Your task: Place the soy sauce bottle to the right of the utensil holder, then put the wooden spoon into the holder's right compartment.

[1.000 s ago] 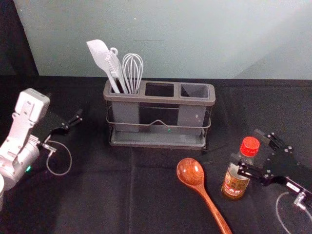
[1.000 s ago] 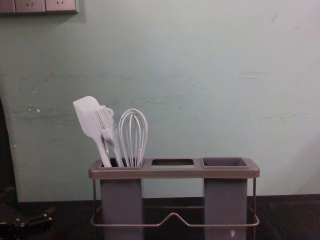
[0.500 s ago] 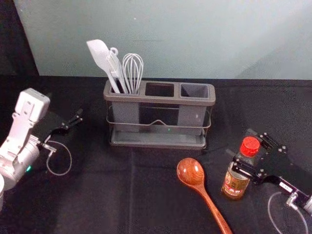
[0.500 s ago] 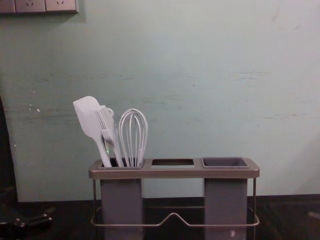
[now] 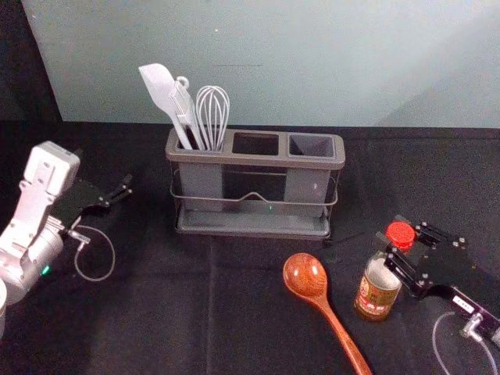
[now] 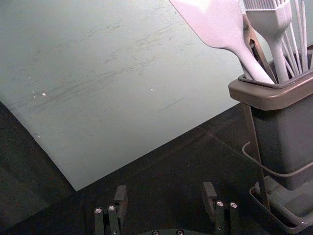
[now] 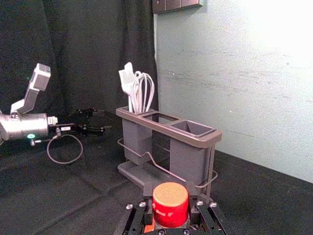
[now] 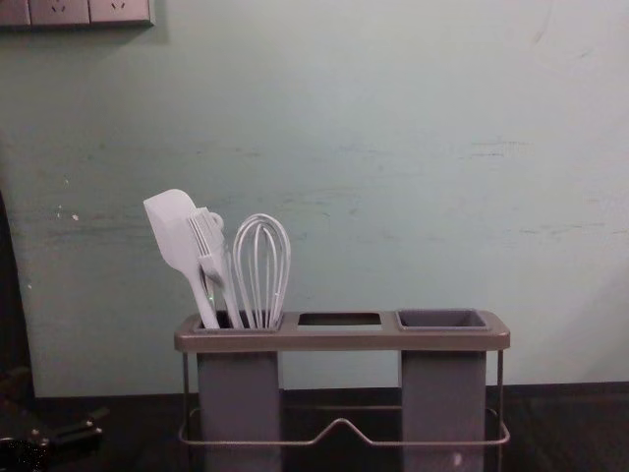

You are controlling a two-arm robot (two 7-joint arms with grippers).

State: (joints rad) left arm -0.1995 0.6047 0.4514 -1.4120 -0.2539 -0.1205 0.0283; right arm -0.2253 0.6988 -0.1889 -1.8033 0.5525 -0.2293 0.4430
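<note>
Beyond the wooden spoon (image 5: 305, 275), on its right, the soy sauce bottle (image 5: 378, 291) stands upright on black cloth (image 5: 156, 312), nearer the robot than the utensil holder (image 5: 254, 158). Clasped about its red cap (image 7: 170, 205), the right gripper (image 7: 169, 191) seems set high so the bottle can travel upright to the holder's right side. Bowl toward the holder, the spoon probably waits its turn for the empty right compartment (image 5: 312, 146). Idle at left, the left gripper (image 6: 164, 191) has its fingers spread, holding nothing.
</note>
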